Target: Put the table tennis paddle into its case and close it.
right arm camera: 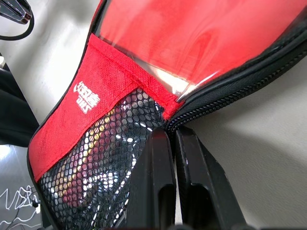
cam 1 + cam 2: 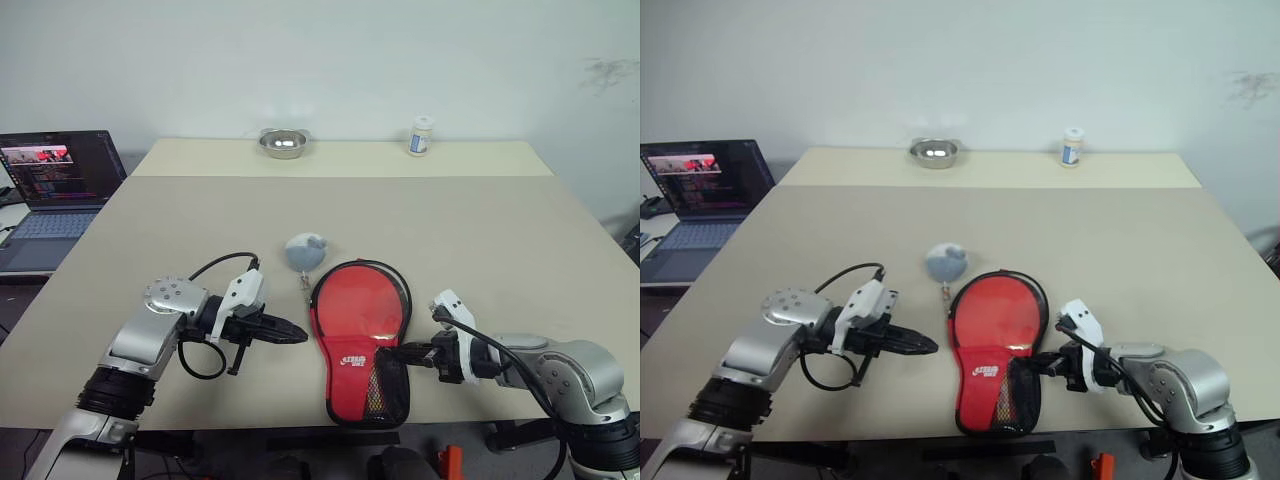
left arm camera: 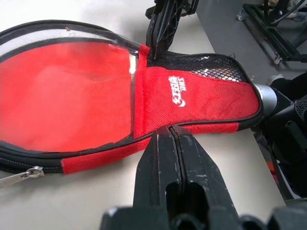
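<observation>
The case (image 2: 358,335) lies red side up near the table's front edge, with its round end away from me and its logo and mesh end towards me. The table tennis paddle sits inside it. Its red face (image 3: 67,91) shows through the clear window, and its handle (image 1: 91,177) shows dimly through the mesh. My left gripper (image 2: 302,336) is shut, lying level, its tips at the case's left rim by the neck (image 3: 169,132). My right gripper (image 2: 392,352) is shut too, with its tips against the black zipper rim (image 1: 225,91) on the right of the neck.
A grey round charm (image 2: 305,250) on a short chain lies just beyond the case, and a metal zipper pull (image 3: 21,175) sits at the rim. A steel bowl (image 2: 283,143) and a small jar (image 2: 421,136) stand at the table's far edge. An open laptop (image 2: 55,185) is off to the left.
</observation>
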You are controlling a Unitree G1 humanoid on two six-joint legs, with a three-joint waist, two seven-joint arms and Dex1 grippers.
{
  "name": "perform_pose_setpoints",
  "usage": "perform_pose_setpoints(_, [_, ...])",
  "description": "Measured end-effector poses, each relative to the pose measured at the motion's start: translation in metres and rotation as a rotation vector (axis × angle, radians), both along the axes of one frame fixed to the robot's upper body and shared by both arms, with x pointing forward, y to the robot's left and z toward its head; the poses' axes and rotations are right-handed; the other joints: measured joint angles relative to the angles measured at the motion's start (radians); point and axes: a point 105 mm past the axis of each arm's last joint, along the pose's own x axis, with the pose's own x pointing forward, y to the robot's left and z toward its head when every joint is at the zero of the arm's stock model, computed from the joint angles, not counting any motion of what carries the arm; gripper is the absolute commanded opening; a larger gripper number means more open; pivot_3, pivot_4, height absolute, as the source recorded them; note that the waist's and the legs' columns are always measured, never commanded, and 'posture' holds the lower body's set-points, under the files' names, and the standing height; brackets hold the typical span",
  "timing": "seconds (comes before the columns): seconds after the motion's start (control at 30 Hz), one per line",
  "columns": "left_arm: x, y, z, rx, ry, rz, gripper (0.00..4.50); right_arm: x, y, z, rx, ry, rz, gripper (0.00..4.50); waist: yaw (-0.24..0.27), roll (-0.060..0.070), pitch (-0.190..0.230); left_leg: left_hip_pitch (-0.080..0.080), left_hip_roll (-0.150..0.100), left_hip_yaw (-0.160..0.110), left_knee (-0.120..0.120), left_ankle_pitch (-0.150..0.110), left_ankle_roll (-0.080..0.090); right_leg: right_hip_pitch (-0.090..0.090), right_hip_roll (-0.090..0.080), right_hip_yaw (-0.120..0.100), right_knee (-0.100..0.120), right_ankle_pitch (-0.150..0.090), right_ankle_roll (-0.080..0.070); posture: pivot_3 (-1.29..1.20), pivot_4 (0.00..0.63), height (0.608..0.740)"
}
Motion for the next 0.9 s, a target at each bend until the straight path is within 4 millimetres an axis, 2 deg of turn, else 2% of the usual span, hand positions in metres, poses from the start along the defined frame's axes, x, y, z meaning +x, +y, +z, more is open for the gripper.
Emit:
perform_pose_setpoints(0.23, [0.001,-0.002,0.000,-0.006,-0.003,0.004,0.00,0.001,-0.002,-0.001,-0.009,0.001,-0.024,0.01,0.000,0.000,0.000,0.000,0.000,0.000,0.000,0.000,0.000,0.000,0.000,0.000,0.000,0.000,0.000,0.00,0.150,0.740])
perform_pose_setpoints(0.33, [0.002,-0.004,0.001,-0.015,-0.007,0.000,0.00,0.003,-0.006,0.000,-0.001,0.003,-0.064,0.63,0.000,0.000,0.000,0.000,0.000,0.000,0.000,0.000,0.000,0.000,0.000,0.000,0.000,0.000,0.000,0.00,0.150,0.740])
perform_pose_setpoints(0.4, [0.002,-0.006,0.001,-0.021,-0.009,-0.003,0.00,0.005,-0.010,0.001,-0.009,0.002,-0.087,1.23,0.000,0.000,0.000,0.000,0.000,0.000,0.000,0.000,0.000,0.000,0.000,0.000,0.000,0.000,0.000,0.00,0.150,0.740])
perform_pose_setpoints(0.57, [0.003,-0.008,0.002,-0.023,-0.008,0.000,0.00,0.004,-0.030,0.013,-0.077,-0.054,-0.111,2.95,0.000,0.000,0.000,0.000,0.000,0.000,0.000,0.000,0.000,0.000,0.000,0.000,-0.001,0.000,0.000,0.00,0.150,0.740])
perform_pose_setpoints(0.7, [0.004,-0.011,0.001,-0.035,0.000,0.010,0.00,-0.009,-0.037,0.027,-0.142,-0.106,-0.032,4.42,0.000,0.000,0.001,0.000,0.000,-0.001,0.000,0.000,0.000,0.000,0.000,0.000,-0.001,0.000,0.000,0.00,0.150,0.740])
perform_pose_setpoints(0.83, [0.005,-0.012,0.001,-0.039,-0.001,0.012,0.00,-0.019,-0.031,0.037,-0.167,-0.159,0.078,4.42,-0.001,-0.001,0.001,0.000,0.000,-0.001,0.000,0.000,0.000,0.000,0.001,0.000,-0.001,0.000,0.000,0.00,0.150,0.740])
perform_pose_setpoints(0.9, [0.006,-0.012,0.000,-0.041,-0.004,0.021,0.00,-0.017,-0.023,0.047,-0.141,-0.223,0.119,4.42,-0.002,-0.001,0.001,0.000,0.000,-0.001,0.000,0.000,0.000,0.000,0.001,0.000,-0.001,0.000,0.000,0.00,0.150,0.740])
